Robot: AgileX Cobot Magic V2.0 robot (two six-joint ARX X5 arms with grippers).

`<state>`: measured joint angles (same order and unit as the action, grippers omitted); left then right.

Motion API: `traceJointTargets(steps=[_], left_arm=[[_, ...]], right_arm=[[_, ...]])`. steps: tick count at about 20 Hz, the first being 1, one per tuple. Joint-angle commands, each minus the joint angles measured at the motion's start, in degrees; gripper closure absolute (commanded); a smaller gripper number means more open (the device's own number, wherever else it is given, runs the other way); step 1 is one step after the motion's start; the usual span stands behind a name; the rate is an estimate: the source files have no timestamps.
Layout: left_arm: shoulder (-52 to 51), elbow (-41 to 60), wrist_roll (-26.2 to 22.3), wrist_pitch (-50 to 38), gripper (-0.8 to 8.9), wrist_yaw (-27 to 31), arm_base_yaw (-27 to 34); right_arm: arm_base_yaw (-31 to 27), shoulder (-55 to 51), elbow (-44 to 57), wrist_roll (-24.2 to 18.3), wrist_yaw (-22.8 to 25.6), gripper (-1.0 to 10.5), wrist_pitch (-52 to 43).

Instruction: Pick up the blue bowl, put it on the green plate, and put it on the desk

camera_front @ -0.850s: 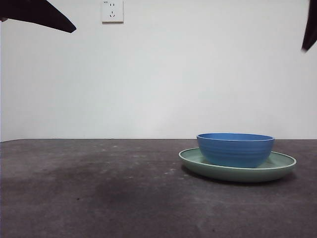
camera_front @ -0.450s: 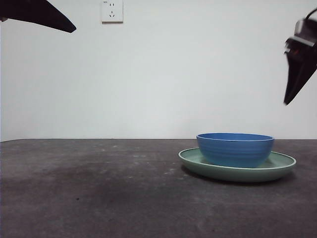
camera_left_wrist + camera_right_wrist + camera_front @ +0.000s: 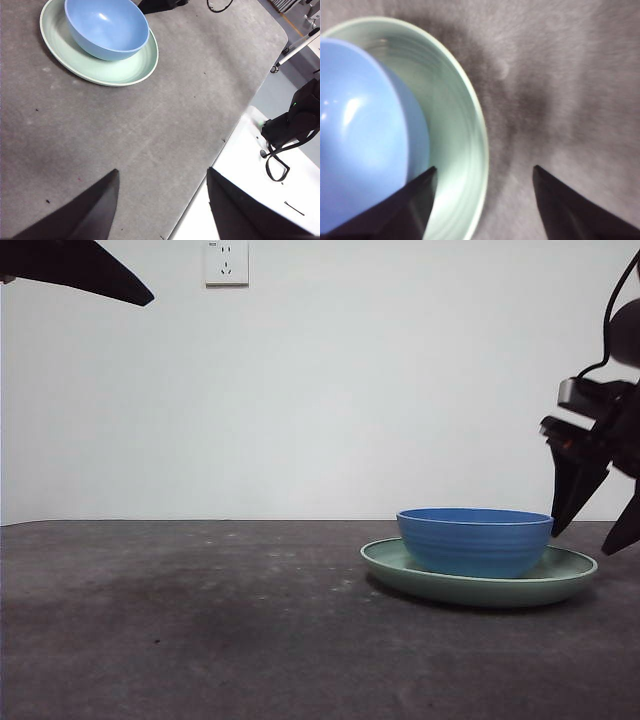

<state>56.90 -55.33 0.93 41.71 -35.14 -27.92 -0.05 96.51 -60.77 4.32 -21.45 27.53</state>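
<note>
The counter point(image 3: 200, 620) is lying rough and mottled grey-brown under a plain white wall with a socket point(image 3: 227, 262); the matte, ridged blue bowl point(image 3: 475, 540) is sitting in the shallow sage-green plate point(image 3: 575, 565); my right gripper point(image 3: 595, 525) is hovering beside the plate's rim, jaws spread; my left gripper point(image 3: 162, 200) is waiting well apart, jaws spread too.

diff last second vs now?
The right hand came down from the upper corner, open, to just beside the green plate, holding nothing. The blue bowl sits in the plate as before. The left hand waits, open, away from them, unchanged.
</note>
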Motion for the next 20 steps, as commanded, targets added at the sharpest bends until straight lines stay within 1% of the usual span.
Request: traceJointTargets(steps=[1, 3, 6, 11, 14, 20], left_arm=[[0.3, -0.5, -0.7, -0.6, 5.33, -0.5, -0.3], [0.3, -0.5, -0.5, -0.6, 5.33, -0.5, -0.3], [0.3, -0.5, -0.4, -0.6, 5.33, -0.5, -0.3], [0.3, -0.5, -0.4, -0.6, 5.33, -0.5, -0.3], [0.3, -0.5, -0.3, -0.6, 5.33, -0.5, -0.3], [0.3, -0.5, -0.3, -0.6, 5.33, -0.5, -0.3]], right_arm=[[0.8, 2.8, -0.9, -0.5, 0.0, 7.2, -1.6], [1.3, 3.9, -0.9, -0.4, 0.3, 7.5, -2.8], [1.5, 4.8, -0.9, -0.5, 0.5, 8.4, -3.9], [1.4, 5.1, -0.9, -0.4, 0.7, 9.3, -4.6], [1.4, 5.1, -0.9, -0.1, 0.7, 9.3, -5.0], [1.3, 3.1, -0.9, 1.1, -1.2, 9.3, -5.3]])
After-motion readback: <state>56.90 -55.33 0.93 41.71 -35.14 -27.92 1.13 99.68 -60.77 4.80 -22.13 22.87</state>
